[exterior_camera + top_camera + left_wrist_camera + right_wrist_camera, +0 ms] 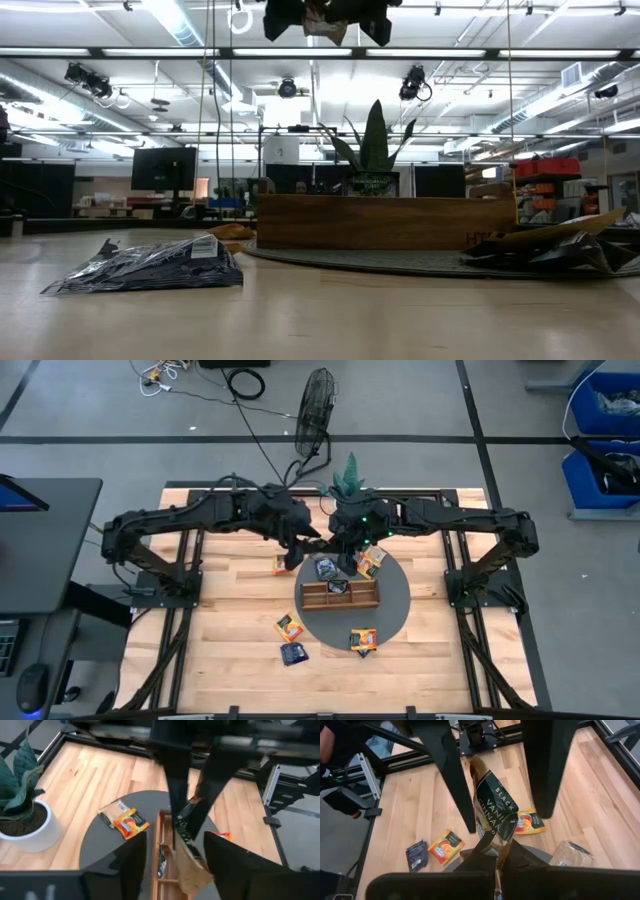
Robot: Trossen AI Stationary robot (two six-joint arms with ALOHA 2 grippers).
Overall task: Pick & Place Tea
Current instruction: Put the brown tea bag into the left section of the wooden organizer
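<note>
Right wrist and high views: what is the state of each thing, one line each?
right gripper: shut on the dark sachet, above the tray.
left gripper: open, astride the dark sachet.
dark sachet: held off the table.
tray: resting on the grey mat.
orange sachet: flat on the table.

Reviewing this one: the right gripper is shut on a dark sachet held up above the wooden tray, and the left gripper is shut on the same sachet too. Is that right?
Not quite. The right gripper is indeed shut on the dark sachet above the wooden tray, but the left gripper is open: its fingers stand apart on either side of the sachet, as the left wrist view shows.
</note>
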